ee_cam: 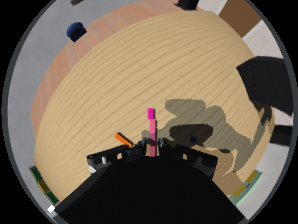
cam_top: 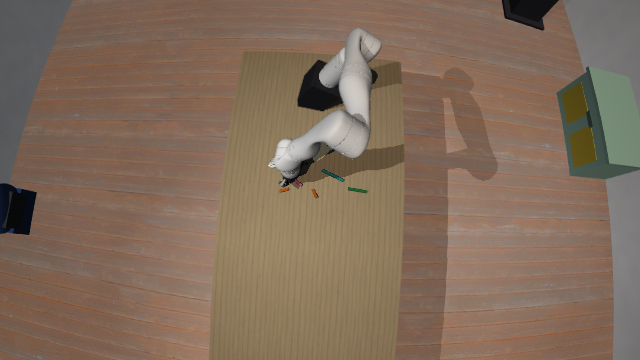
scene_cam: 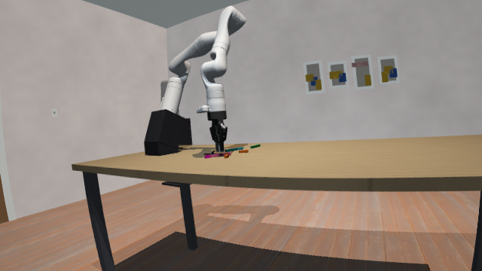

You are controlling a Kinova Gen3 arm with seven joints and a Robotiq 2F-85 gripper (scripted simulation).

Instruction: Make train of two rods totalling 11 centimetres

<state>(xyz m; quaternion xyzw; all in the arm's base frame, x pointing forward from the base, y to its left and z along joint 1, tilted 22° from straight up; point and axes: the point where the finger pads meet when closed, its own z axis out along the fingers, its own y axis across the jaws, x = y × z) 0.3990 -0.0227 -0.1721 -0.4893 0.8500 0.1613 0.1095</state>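
Going left to right in the top view, your nearer orange rod (cam_top: 284, 190) (scene_cam: 227, 156) (ee_cam: 124, 140) lies close to the gripper (cam_top: 289, 182) (scene_cam: 219, 150) (ee_cam: 152, 143), whose fingers stand narrowly apart astride the pink rod (cam_top: 298, 183) (scene_cam: 215, 155) (ee_cam: 153, 131), apparently not clamping it. The magenta rod (scene_cam: 207, 156) (ee_cam: 151, 113) lies at its far end, seemingly touching: nine plus two, your train. The other orange rod (cam_top: 315, 193) (scene_cam: 243, 151), turquoise rod (cam_top: 333, 175) (scene_cam: 235, 150) and green rod (cam_top: 357, 190) (scene_cam: 255, 146) lie apart. You look to be finishing alignment; check the joint, then open slightly and lift straight up, nudging nothing.
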